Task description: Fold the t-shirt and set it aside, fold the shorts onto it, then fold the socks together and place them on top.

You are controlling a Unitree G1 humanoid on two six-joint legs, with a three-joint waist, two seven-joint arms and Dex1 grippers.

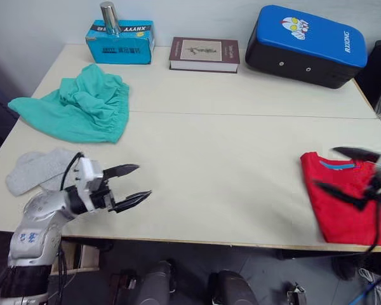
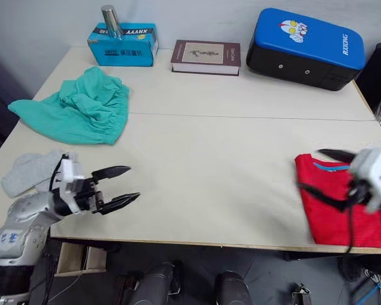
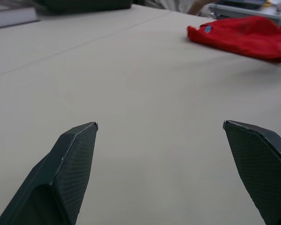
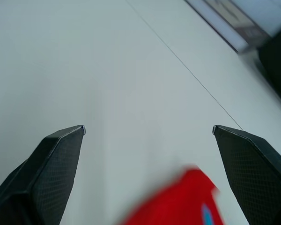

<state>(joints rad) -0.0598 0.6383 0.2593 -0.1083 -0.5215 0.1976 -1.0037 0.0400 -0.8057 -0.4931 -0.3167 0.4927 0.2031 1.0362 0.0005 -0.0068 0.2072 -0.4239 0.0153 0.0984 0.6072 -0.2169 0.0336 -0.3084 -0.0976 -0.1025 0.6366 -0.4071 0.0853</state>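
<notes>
Folded t-shirt [image 1: 346, 203] under the spread right jaws – left jaws well apart

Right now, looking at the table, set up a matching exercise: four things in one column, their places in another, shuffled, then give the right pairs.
Things:
1. t-shirt
2. shorts
3. socks
4. book

Places:
A. far edge, middle of the table
B. near edge, robot's right, folded
C. near edge, robot's left, beside the left pincer
D. left side, heaped in front of the blue box

Pairs: 1-B, 2-D, 3-C, 4-A
</notes>
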